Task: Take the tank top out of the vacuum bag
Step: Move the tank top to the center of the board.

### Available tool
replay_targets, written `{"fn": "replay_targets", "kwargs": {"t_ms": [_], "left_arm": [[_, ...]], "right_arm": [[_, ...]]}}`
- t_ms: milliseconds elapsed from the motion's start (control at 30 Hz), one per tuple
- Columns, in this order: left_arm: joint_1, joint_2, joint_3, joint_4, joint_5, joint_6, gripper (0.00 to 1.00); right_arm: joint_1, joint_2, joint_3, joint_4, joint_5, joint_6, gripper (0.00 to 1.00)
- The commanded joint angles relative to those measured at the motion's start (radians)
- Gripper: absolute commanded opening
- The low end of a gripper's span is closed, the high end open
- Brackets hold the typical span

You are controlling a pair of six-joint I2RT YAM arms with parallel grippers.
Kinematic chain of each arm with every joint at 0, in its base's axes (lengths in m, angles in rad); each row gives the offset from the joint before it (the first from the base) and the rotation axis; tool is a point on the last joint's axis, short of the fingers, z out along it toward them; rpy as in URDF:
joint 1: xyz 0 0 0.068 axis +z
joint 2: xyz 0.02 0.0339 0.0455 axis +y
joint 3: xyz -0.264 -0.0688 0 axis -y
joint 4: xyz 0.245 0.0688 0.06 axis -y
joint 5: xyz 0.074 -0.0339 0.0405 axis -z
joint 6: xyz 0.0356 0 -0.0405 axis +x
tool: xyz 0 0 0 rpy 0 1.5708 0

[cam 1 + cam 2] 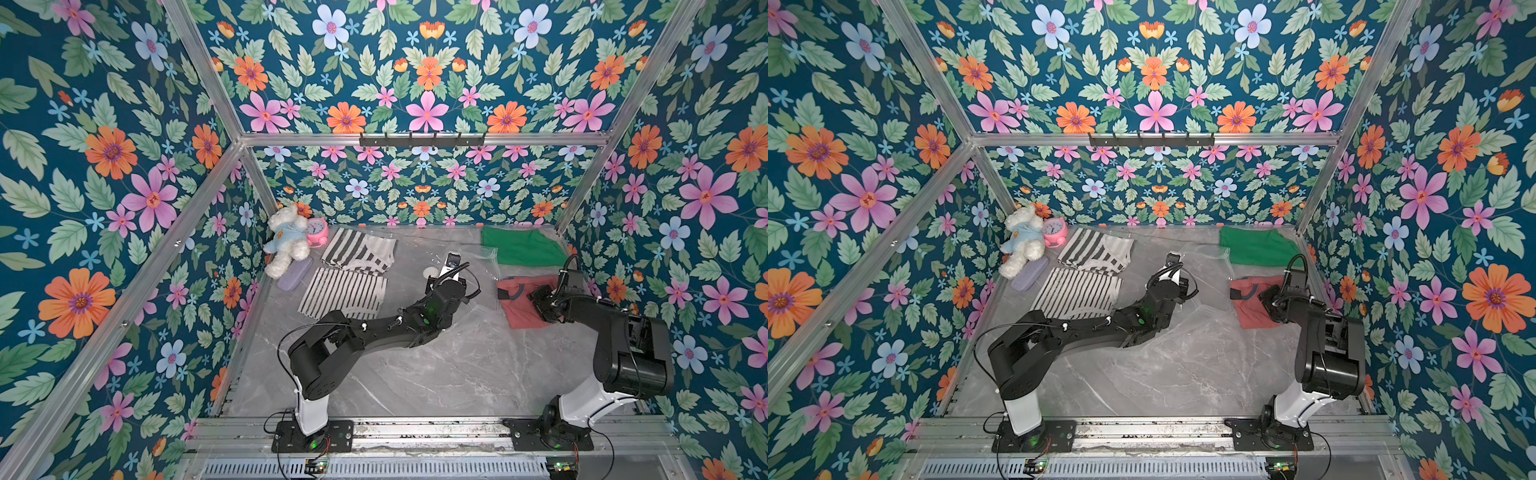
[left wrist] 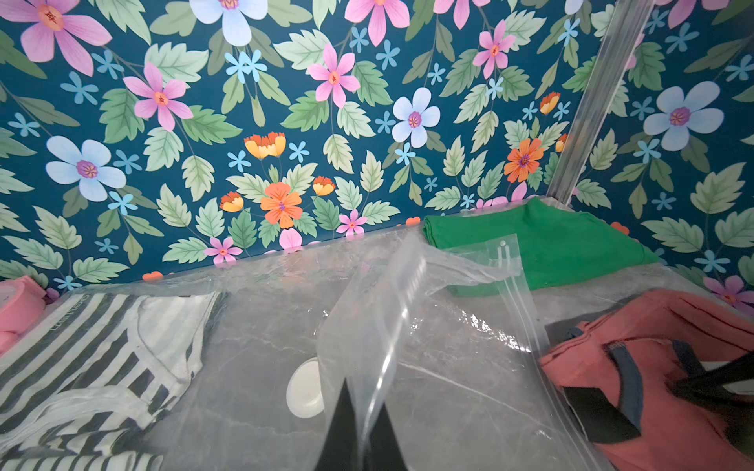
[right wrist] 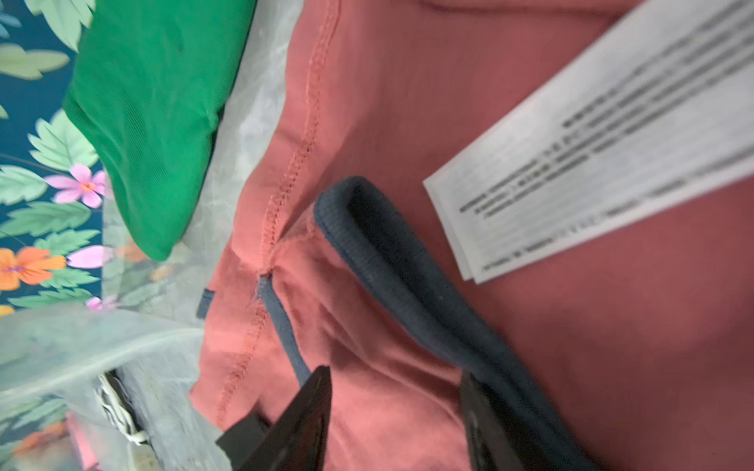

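At the far left of the grey marbled table a fluffy white teddy bear leans by a round pink alarm clock, with a smooth lilac case just beside it. Next come two folded striped shirts, one dark-striped and one with finer stripes.

In the middle lies the vacuum bag, clear, crinkly and glossy, spread from the shirts across to the right side. Its round white cap lies flat on the table. The left gripper has its fingers pressed together on a raised fold of the plastic, which stands up in front of the wrist camera and blurs what is behind it. The straight zip strip runs along the bag's right edge.

Past that edge, a smooth green cloth lies at the back wall. Nearer, the salmon-red tank top lies crumpled beside the zip strip. Whether any part is still inside cannot be told. It has ribbed navy trim and a white printed label. The right gripper is over it, fingers spread.
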Motion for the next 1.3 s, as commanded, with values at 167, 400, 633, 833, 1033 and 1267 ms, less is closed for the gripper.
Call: {"fn": "replay_targets", "kwargs": {"t_ms": [167, 400, 633, 833, 1033, 1267], "left_arm": [[0.001, -0.040, -0.006, 0.086, -0.115, 0.069, 0.03], [0.001, -0.056, -0.008, 0.129, -0.150, 0.101, 0.03], [-0.003, -0.060, -0.012, 0.101, -0.106, 0.068, 0.03], [-0.014, -0.074, -0.047, 0.096, -0.094, 0.059, 0.03], [-0.020, -0.098, -0.085, 0.111, -0.096, 0.059, 0.03], [-0.028, -0.111, -0.106, 0.108, -0.087, 0.059, 0.03]], "right_arm": [[-0.024, -0.005, -0.027, -0.067, 0.061, 0.062, 0.54], [-0.049, -0.028, -0.045, -0.054, 0.068, 0.052, 0.53], [-0.041, 0.064, 0.001, -0.047, -0.020, 0.013, 0.52], [0.005, 0.115, 0.070, -0.091, -0.019, -0.024, 0.51], [0.033, 0.141, 0.105, -0.097, -0.012, -0.024, 0.51], [0.040, 0.147, 0.114, -0.101, 0.013, -0.003, 0.51]]}}
